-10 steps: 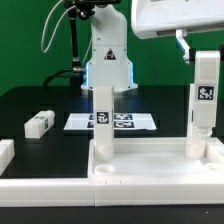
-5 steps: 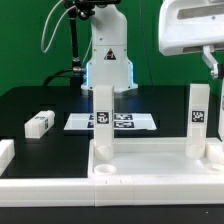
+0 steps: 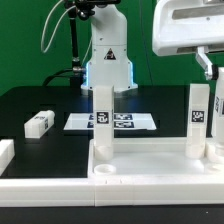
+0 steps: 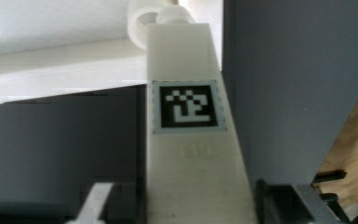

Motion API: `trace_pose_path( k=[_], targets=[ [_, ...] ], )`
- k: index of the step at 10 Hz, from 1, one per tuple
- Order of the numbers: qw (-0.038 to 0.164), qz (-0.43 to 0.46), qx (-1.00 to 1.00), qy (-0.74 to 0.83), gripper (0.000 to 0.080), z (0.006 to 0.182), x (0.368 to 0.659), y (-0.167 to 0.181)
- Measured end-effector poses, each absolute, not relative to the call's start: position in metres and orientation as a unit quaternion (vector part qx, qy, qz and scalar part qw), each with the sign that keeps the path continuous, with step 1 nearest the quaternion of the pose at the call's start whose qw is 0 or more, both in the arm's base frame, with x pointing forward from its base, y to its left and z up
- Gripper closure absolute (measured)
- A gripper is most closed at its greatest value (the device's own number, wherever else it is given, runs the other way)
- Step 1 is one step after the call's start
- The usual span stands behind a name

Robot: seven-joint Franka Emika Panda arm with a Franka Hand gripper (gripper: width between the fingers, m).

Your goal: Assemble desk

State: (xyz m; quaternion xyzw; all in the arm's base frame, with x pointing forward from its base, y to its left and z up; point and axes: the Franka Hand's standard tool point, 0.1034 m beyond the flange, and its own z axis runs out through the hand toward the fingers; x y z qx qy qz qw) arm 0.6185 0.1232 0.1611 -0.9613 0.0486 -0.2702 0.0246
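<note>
Nearest the exterior camera lies the white desk top (image 3: 150, 185), rim up on the black table (image 3: 30, 100), with a round socket (image 3: 103, 170) in its near corner on the exterior view's left. Two legs stand upright along its far edge, and a third is in the grip. The gripped leg (image 3: 199, 118) is at the exterior view's right, and its foot is in view over the desk top. One standing leg (image 3: 103, 118) is at the left, the other beside the gripped one.

The claw (image 3: 204, 72) reaches down onto the top of the gripped leg. In the wrist view its fingers (image 4: 101, 205) sit on either side of that leg and clamp it, tag (image 4: 190, 106) facing the camera.

Farther back a loose leg (image 3: 40, 123) lies flat on the table, well apart from the desk top. The marker board (image 3: 135, 122) lies behind the left leg, and the arm's base (image 3: 108, 65) stands beyond it.
</note>
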Motion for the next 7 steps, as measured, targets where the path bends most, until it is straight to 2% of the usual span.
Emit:
trace_pose_path(
  k=[3,7],
  targets=[
    [0.014,-0.276,-0.96,0.043,0.0508,0.158,0.629,0.109],
    [0.015,-0.266,-0.963,0.045,0.0508,0.145,0.624,0.118]
  ],
)
